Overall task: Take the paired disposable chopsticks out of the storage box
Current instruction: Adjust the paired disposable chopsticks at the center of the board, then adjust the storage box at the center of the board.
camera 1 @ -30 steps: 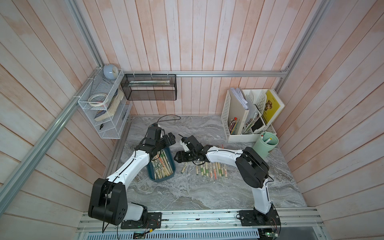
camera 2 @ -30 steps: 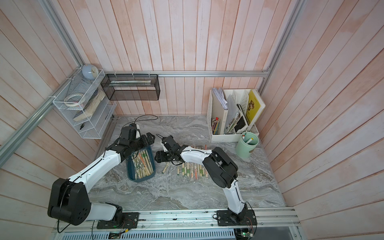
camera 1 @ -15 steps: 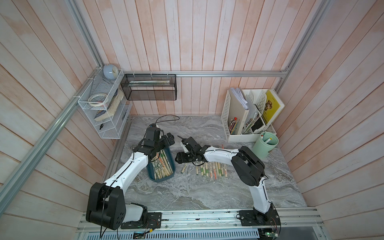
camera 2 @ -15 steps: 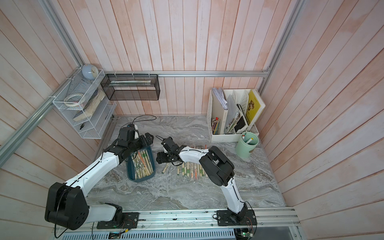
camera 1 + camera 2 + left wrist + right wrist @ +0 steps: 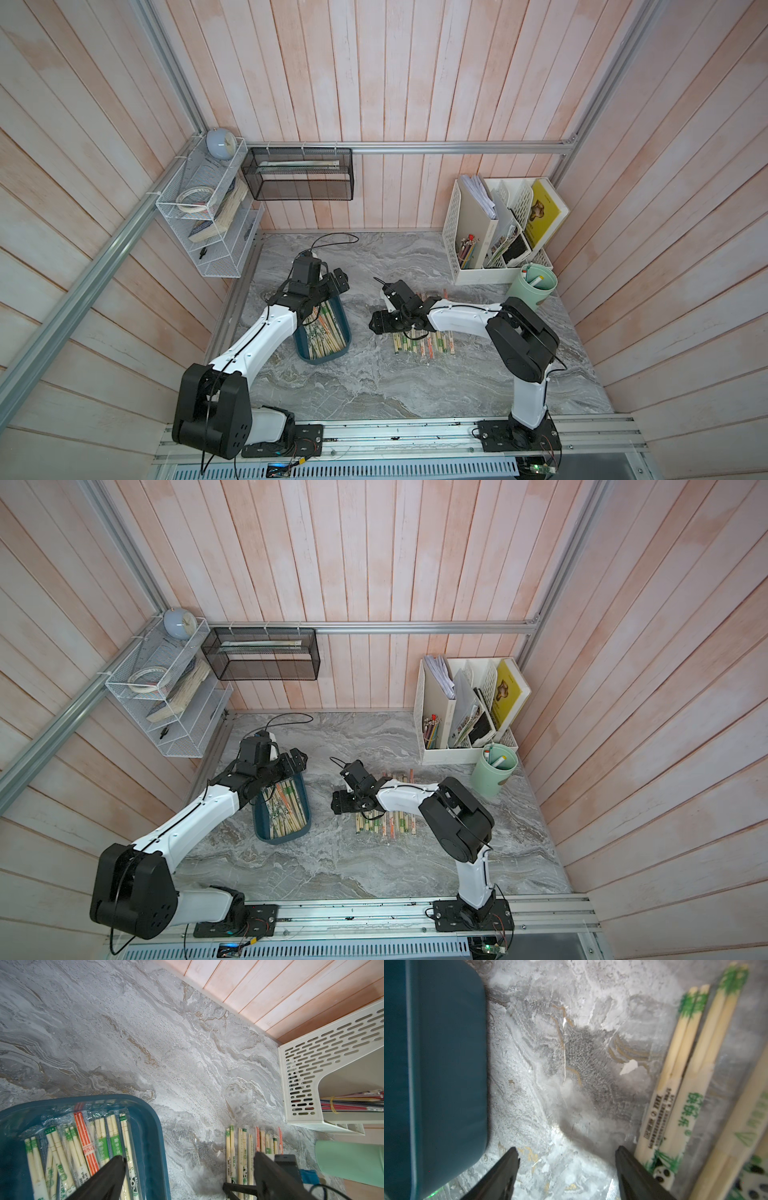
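Marble table (image 5: 374, 386), two arms. Over the last second the right arm moves toward the row and the loose pair beside the box ends up there; jaw widths stay the same and no pair gets lifted. So some progress; probably the pause between a drop and the next pick. One storage box (image 5: 151, 1130) sits on the table under the left arm, well filled. Left gripper (image 5: 189, 1157) spread wide, empty, one finger over the box contents, the other past its rim. Right gripper (image 5: 566, 1149) released, empty, low over bare table between box and laid-out row (image 5: 424, 345). Paired disposable chopsticks (image 5: 89, 1147): roughly a dozen in the box, about nine in the row. Sleeves overlap, so no exact count.
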### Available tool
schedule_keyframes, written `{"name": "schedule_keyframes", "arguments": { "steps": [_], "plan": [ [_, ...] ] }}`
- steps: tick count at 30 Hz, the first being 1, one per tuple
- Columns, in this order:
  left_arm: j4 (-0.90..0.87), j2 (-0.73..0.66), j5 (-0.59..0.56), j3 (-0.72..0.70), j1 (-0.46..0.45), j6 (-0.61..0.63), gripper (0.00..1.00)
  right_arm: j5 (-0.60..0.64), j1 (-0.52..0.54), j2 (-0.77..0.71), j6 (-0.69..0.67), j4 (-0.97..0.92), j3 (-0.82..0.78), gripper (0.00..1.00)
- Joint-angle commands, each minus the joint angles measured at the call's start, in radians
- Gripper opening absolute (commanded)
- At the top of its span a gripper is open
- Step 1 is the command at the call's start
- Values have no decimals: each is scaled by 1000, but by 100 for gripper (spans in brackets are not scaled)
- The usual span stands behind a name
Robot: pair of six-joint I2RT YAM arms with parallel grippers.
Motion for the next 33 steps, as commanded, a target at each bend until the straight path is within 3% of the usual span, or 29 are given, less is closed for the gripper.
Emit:
{"name": "schedule_keyframes", "arguments": {
  "steps": [1,8,17,25,33],
  "plan": [
    [13,26,1,-14,5,-4,100,-59,-2,-23,-22,-6,-1,76],
    [14,79,-60,-2,18,-17,100,-91,21,21,-37,-23,91,76],
    [58,204,-57,41,43,-10,100,-65,56,99,-43,-54,166,76],
    [153,292,76,83,42,-19,100,-59,91,121,-54,-67,201,76],
    [177,392,158,185,-27,-31,100,-71,125,104,-72,-50,198,76]
  ]
}}
